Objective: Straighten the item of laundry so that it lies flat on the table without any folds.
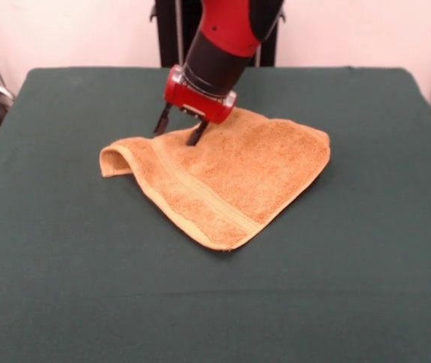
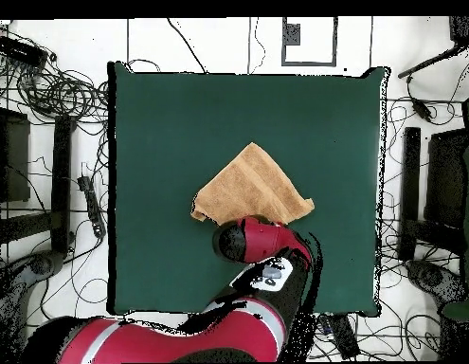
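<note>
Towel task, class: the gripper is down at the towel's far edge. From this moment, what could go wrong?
1. The towel is folded into a triangle, so a pull by the open gripper might drag both layers across the table without unfolding them.
2. The curled corner at the front view's left may stay rolled under.

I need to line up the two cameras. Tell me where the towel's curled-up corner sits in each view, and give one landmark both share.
Front view: the curled corner is the towel's left tip, left of the gripper.
Overhead view: the same corner is the towel's right tip, just above the arm's red wrist.
Shared landmark: the gripper, at the towel's edge on the robot's side.
</note>
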